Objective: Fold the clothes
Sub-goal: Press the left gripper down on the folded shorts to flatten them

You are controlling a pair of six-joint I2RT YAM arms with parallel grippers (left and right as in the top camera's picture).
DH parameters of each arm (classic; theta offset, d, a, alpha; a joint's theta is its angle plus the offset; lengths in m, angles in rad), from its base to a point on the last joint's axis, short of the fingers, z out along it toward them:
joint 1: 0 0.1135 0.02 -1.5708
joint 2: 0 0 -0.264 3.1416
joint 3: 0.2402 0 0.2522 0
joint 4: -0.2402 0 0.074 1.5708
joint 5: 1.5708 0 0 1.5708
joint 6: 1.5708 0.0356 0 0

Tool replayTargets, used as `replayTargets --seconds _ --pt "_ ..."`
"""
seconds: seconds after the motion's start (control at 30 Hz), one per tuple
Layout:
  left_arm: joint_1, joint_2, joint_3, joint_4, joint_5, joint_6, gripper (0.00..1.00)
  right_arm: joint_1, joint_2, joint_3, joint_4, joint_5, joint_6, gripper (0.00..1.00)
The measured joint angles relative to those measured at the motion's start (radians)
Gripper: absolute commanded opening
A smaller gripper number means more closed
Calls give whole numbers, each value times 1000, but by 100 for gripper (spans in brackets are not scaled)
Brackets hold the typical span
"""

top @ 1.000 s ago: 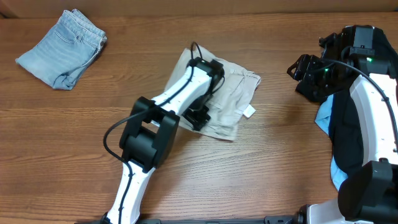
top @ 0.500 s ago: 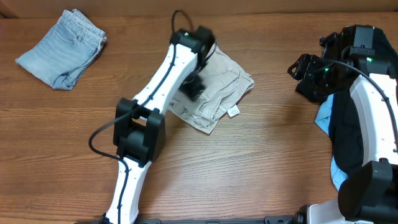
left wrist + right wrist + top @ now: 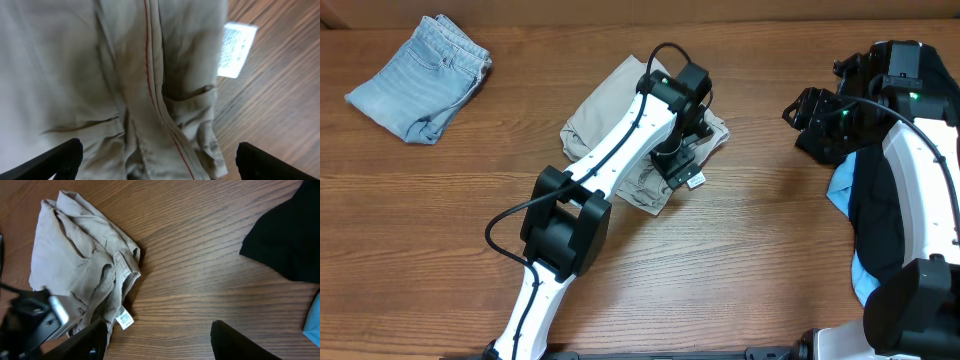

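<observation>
My left pincer hangs spread wide and empty right over the beige shorts, bunched in the middle of the table, white tag at their near-right corner; folding looks barely begun; next I'd drop, pinch an edge, flatten.

the room light was even and soft, from overhead; only faint shadows lay on the table beside the left arm. up close, the shorts looked smeared, their white tag washed out.
</observation>
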Motion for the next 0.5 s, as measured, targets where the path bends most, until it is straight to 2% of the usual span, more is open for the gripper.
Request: replayTargets --seconds 0.5 --pt "-10 -16 -216 137 -25 5 100 0 0 0 0 0 0 70"
